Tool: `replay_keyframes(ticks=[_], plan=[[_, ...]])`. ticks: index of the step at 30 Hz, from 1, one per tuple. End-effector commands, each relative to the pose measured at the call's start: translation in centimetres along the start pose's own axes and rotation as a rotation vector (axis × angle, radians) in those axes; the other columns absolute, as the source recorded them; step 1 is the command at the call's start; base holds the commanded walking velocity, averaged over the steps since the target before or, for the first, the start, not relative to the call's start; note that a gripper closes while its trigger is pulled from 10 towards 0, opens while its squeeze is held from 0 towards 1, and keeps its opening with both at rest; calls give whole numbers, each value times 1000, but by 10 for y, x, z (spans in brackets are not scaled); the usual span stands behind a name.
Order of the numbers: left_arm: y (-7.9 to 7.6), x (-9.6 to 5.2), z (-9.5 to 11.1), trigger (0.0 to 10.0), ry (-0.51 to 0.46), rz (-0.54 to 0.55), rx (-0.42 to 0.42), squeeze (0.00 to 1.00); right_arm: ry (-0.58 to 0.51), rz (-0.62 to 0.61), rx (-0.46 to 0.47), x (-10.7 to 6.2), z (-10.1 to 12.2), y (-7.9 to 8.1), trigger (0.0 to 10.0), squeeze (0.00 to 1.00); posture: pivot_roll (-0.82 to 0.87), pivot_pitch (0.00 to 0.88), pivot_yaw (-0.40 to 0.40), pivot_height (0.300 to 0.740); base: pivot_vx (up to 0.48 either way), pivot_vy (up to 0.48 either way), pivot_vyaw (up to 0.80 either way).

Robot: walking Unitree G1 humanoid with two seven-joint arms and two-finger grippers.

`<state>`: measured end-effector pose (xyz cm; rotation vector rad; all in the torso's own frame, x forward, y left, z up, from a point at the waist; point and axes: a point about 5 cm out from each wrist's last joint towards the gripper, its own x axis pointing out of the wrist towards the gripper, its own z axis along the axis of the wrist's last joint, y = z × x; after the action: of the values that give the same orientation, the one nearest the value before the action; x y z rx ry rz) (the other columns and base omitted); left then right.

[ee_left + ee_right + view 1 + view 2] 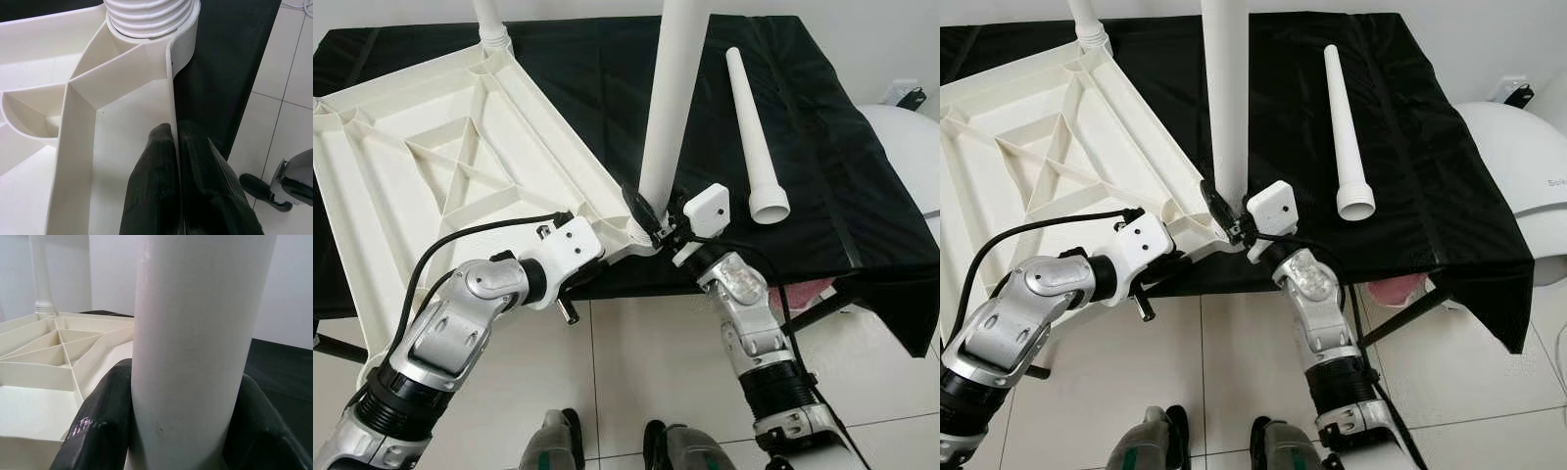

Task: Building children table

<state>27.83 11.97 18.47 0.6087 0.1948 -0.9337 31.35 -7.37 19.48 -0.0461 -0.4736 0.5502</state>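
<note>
The right gripper [176,431] clamps the upright leg [671,108] at the tabletop [440,176] corner. The left gripper [177,181] pinches the tabletop's rim. A spare leg [752,137] lies on the black cloth [842,166]; no readable writing.

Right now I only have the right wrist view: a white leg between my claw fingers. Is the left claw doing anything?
Observer: Yes, the left claw pinches the tabletop rim near that leg's socket.
Operator: Any other legs fitted?
Observer: One, a far leg standing in the far corner.
Operator: Spare legs?
Observer: One loose leg lies on the black cloth, on your right.
</note>
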Motion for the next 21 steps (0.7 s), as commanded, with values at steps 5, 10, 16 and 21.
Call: replay_keyframes(ticks=[5, 10, 16, 21], plan=[[-2, -2, -9, 10000, 47, -12, -10, 0, 121, -217, -14, -20, -19, -22, 10000, 0, -9, 206, -17, 740, 0, 0, 0], [-2, -2, -10, 10000, 49, -11, -11, 0, 138, -262, -6, -22, -22, -17, 10000, 0, -9, 206, -17, 740, 0, 0, 0], [-1, -3, -9, 10000, 48, -11, -9, 0, 114, -319, -40, -20, -15, -13, 10000, 0, -10, 216, -12, 740, 0, 0, 0], [-1, -2, -9, 10000, 48, -12, -9, 0, 124, -376, -47, -21, -15, -12, 10000, 0, -10, 216, -12, 740, 0, 0, 0]])
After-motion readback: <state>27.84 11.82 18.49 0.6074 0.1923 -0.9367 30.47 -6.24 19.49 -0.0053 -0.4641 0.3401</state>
